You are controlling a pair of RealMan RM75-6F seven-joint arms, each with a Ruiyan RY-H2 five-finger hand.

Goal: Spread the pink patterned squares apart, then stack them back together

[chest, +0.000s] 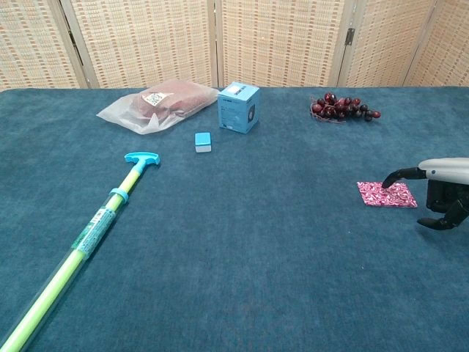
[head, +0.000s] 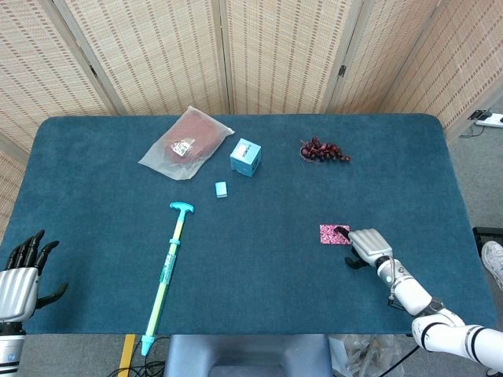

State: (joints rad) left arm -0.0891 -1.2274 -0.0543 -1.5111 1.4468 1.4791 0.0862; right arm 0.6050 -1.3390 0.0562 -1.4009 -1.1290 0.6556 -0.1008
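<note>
One dark fingertip of the right hand reaches out over the far edge of the pink patterned squares, seemingly touching the top one, while the other fingers hang spread and curled down behind it, gripping nothing. That looks like a fingertip set to slide the top square off the pile, which would suit the spreading step; from here the squares read as one flat stack, so I'd judge the spreading has not begun. The stack lies on the blue tablecloth toward the right front, well apart from everything else. The left hand sits at the table's near-left corner with its fingers apart and empty, out of the way. Farther off lie a green rod with a teal T-handle, a small pale blue block, a blue box, a clear bag with something reddish inside and a bunch of dark red grapes along the back.
</note>
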